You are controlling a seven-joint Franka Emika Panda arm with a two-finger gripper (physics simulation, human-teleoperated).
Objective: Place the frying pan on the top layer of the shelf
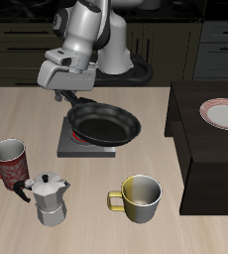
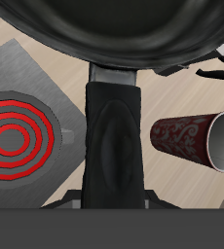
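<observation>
Black frying pan [image 1: 106, 124] over the stove plate [image 2: 17, 136], its handle [image 2: 112, 136] clamped in the end effector [image 1: 70, 94].

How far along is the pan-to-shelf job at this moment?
Done: the hand is shut on the long handle of the glossy black frying pan, seen closely in the wrist view. In hand: the pan sits over the grey burner plate. Left: carrying it onto the dark wooden shelf top.

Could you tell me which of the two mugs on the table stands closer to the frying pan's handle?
The dark red patterned mug, beside the moka pot. It stands on the handle's side of the frying pan; the yellow mug sits near the shelf.
</observation>
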